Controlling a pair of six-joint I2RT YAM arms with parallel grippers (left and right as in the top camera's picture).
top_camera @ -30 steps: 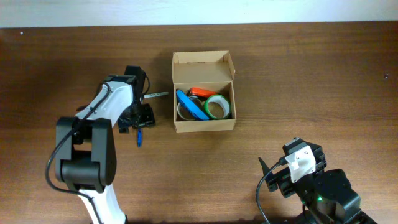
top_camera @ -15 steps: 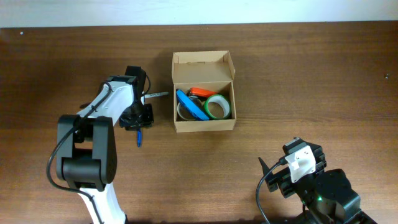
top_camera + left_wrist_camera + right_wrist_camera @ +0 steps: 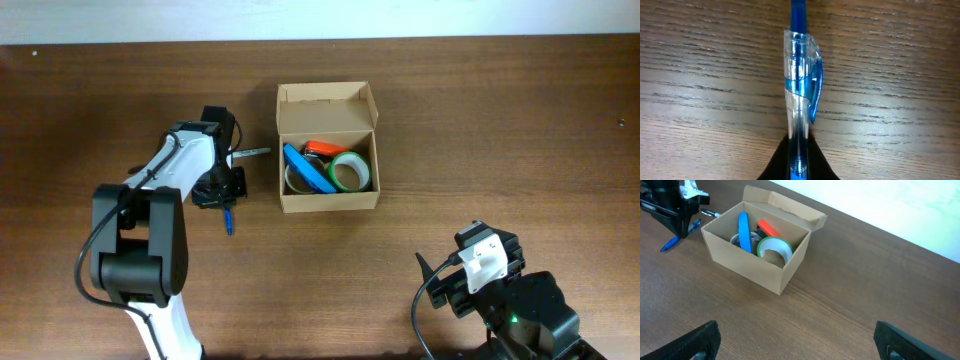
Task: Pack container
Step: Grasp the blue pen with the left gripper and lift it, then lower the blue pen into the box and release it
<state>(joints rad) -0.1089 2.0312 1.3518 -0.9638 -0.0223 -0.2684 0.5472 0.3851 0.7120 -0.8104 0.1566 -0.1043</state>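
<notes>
In the overhead view, the box [image 3: 330, 200] is seen standing open at the upper centre of the bench [image 3: 480, 130]. Its flap is folded back toward the top edge so that the inside is left free for loading. A green tape roll [image 3: 350, 172], a flat blue packet [image 3: 308, 168] and something orange [image 3: 322, 148] are lodged in it. Just left of the box, the left end effector [image 3: 223, 197] is pointed down at the bench, and a blue pen [image 3: 228, 220] is seen protruding from it toward the lower edge. The pen is judged to be the next item meant for the box, which would explain the grip near its middle. The right arm [image 3: 500, 290] is parked at the lower right, well apart from the box, presumably kept out of the way. In the left wrist view, the pen is shown running straight up the middle of the frame over the wood grain, its middle clenched between the two dark fingers [image 3: 777, 170]. Whether the bench is touched by the pen cannot be told. In the right wrist view, the box is found left of centre, with the pen at the upper left. The right end effector [image 3: 800, 345] is spread wide, its fingers set in the two lower corners, with nothing held or touched.
</notes>
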